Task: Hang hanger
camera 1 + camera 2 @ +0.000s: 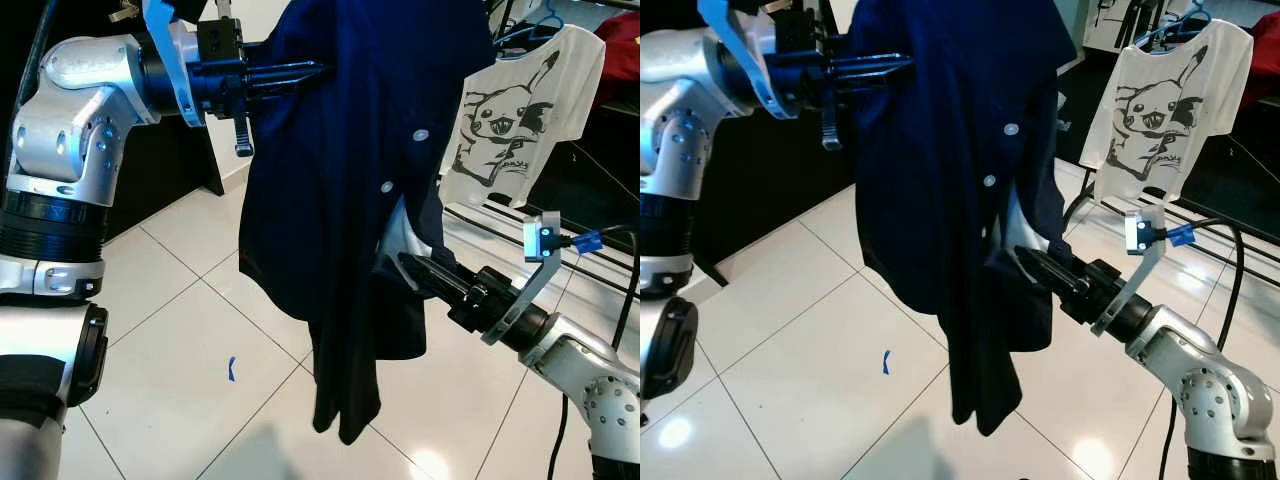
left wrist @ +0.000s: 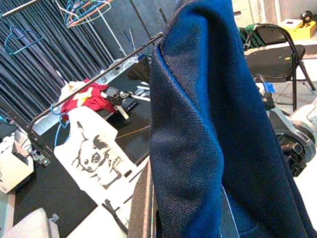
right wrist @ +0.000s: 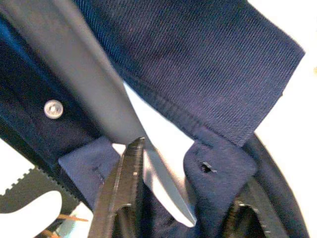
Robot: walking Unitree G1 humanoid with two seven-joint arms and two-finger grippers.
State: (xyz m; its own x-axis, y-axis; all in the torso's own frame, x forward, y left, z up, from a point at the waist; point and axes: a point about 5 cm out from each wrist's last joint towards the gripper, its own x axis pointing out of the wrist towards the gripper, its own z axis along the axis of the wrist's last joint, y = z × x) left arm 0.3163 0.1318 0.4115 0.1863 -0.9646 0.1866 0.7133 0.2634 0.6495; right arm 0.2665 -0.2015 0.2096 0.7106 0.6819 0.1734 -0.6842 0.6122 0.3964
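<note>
A dark navy button shirt (image 1: 350, 200) hangs in mid-air in front of me, its hem well above the tiled floor. My left gripper (image 1: 318, 70) is up at shoulder height, its fingers pressed together into the shirt's left side. My right gripper (image 1: 402, 262) reaches in low from the right, its tips buried in the open front placket. In the right wrist view one black finger (image 3: 124, 198) lies against a pale grey strip (image 3: 99, 104) inside the shirt, with buttonhole fabric (image 3: 213, 168) folded over the other finger. The hanger's hook is hidden.
A white T-shirt with a cartoon print (image 1: 515, 110) hangs on a blue hanger from the black clothes rail (image 2: 99, 74) at the right. Red cloth (image 2: 86, 99) lies behind it. A black folding chair (image 2: 282, 54) stands beyond. Blue tape (image 1: 231, 368) marks the floor.
</note>
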